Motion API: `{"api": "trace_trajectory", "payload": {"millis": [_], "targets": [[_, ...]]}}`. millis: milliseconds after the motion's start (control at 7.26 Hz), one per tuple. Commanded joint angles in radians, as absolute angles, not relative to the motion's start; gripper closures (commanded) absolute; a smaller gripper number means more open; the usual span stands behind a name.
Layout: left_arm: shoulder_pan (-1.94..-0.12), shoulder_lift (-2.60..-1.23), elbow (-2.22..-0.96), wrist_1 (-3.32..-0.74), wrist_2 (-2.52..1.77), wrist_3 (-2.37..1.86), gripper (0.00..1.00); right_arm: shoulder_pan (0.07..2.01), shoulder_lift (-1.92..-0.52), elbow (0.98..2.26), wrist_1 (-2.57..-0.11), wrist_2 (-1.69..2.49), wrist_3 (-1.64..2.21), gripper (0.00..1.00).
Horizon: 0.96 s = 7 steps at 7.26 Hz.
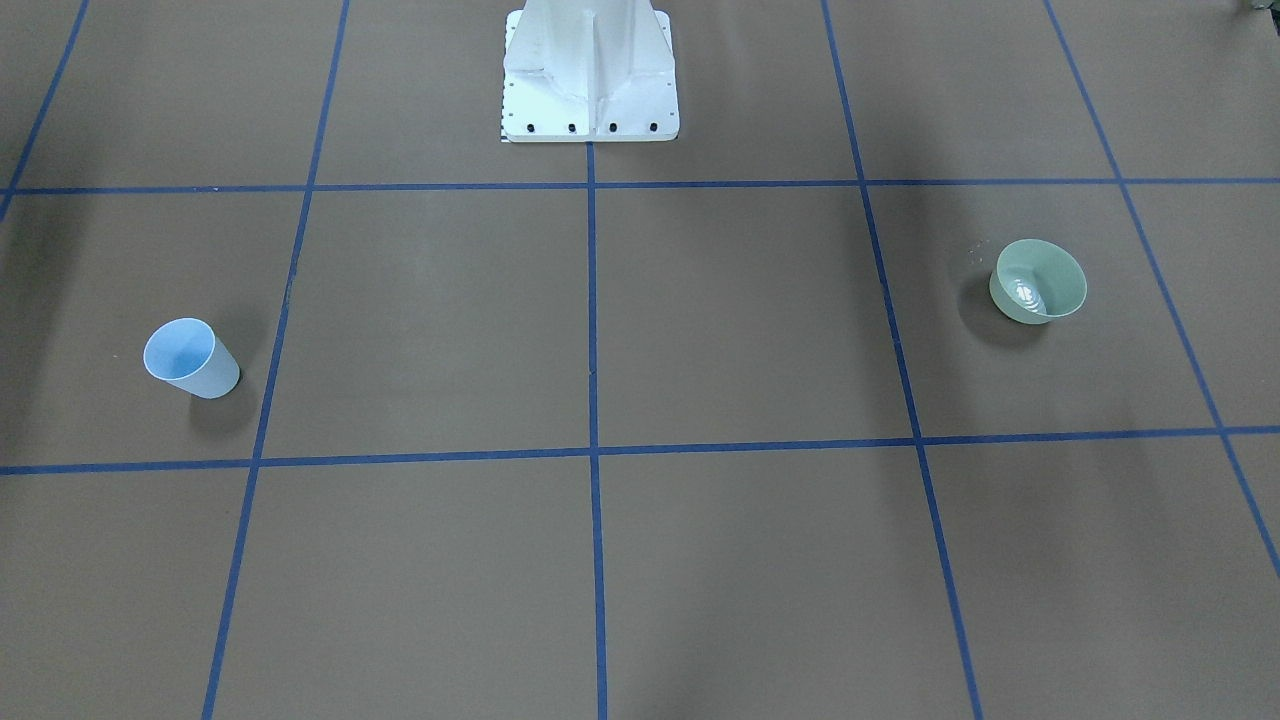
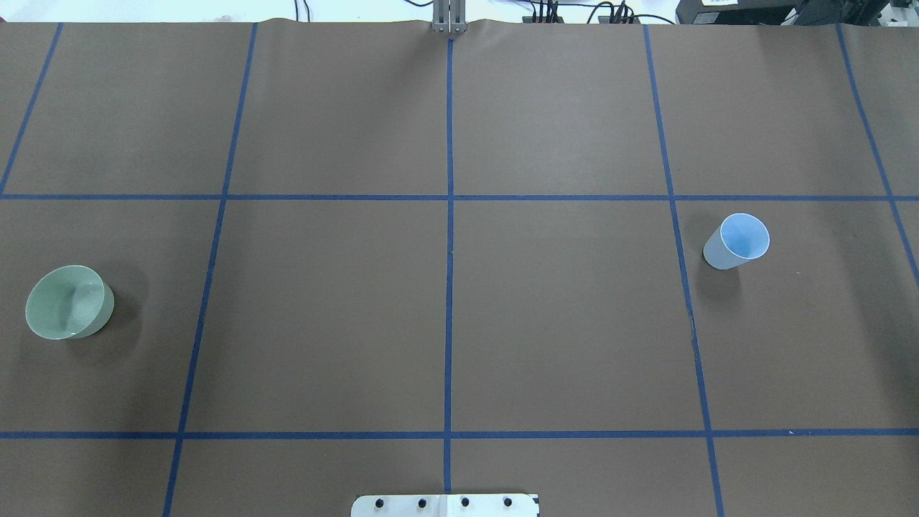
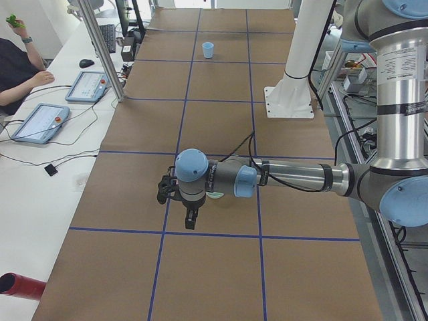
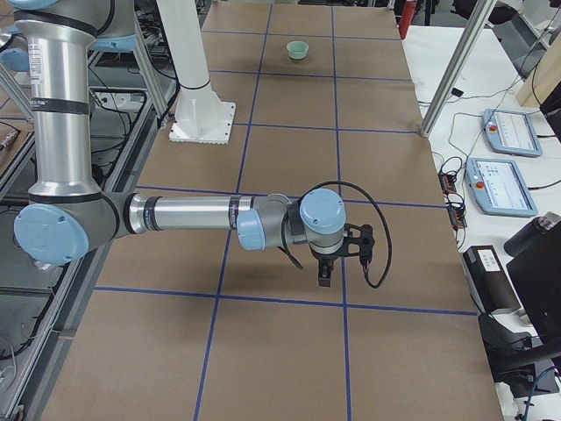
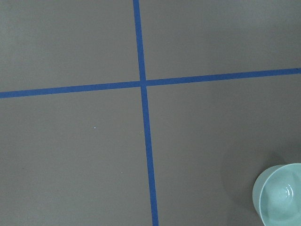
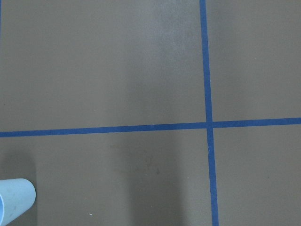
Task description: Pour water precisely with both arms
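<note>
Left arm stretches high over the brown table, with the left claw well clear of the green bowl. The water glints inside that bowl. Right arm holds the right claw well apart from the water, near the blue cup. I cannot tell whether either claw is spread or pressed together.

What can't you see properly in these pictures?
Water: only faint glints in the bowl, front view; amount unclear.
Left gripper, right gripper: shown only in side views, too small to tell open or shut.
Bowl: mostly hidden behind the left arm in the left side view.
Cup: cut off by the right wrist view's corner.
</note>
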<state>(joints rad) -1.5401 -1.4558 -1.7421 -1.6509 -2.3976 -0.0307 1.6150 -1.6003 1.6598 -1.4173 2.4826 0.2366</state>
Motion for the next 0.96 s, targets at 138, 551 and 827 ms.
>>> {"api": "trace_trajectory", "payload": {"millis": [138,551,827], "targets": [[-1.540,-1.454,-1.732,-1.646,-2.396,-0.029,0.00,1.611,-1.603,1.661,-1.417,2.471,0.236,0.00],[-1.543,-1.416,-1.712,-1.652,-2.395,-0.028,0.00,1.611,-1.603,1.660,-1.417,2.464,0.236,0.00],[-1.542,-1.417,-1.759,-1.649,-2.393,-0.056,0.00,1.611,-1.605,1.660,-1.417,2.464,0.236,0.00]]}}
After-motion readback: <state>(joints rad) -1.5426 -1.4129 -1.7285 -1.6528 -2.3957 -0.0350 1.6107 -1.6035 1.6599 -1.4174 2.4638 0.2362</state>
